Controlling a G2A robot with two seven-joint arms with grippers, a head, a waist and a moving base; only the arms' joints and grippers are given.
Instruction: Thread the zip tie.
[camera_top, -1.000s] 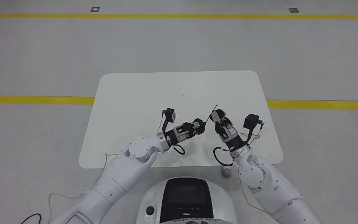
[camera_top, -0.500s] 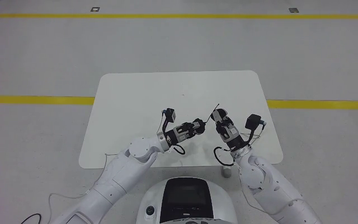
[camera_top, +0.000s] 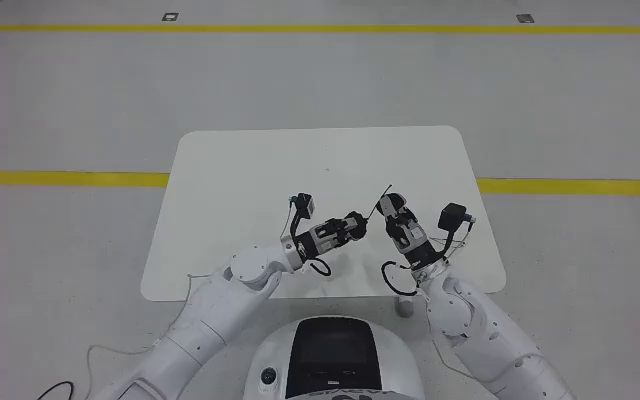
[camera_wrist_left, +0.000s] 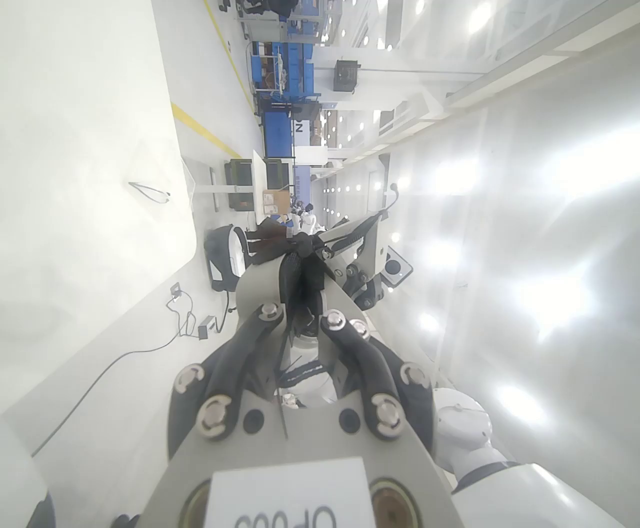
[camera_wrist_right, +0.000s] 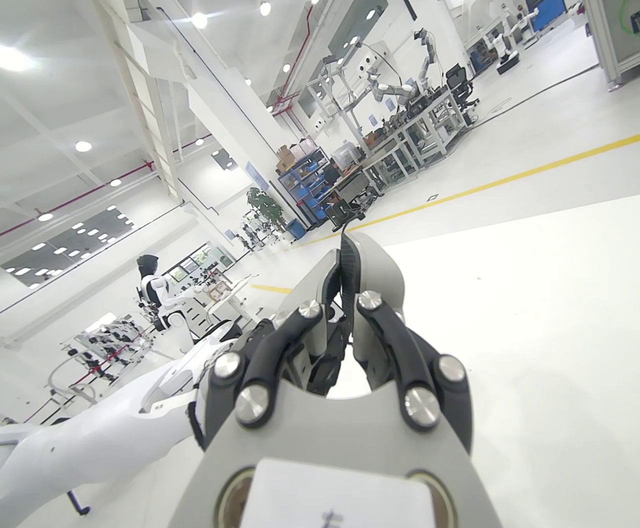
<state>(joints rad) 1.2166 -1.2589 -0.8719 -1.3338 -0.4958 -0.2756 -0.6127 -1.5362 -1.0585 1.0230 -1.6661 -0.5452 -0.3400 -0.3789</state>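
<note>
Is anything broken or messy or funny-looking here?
Nothing is broken or spilled. One small oddity: a thin little loop lies by itself on the white table; it is too small to identify. The zip tie sticks straight out of the shut right pincer.

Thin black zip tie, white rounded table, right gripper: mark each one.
Thin black zip tie (camera_wrist_right: 344, 230), right wrist view: free tip past the gripper.
White rounded table (camera_top: 230, 170), top view: bare top.
Right gripper (camera_top: 391, 205), top view: midway between fingertips.
</note>
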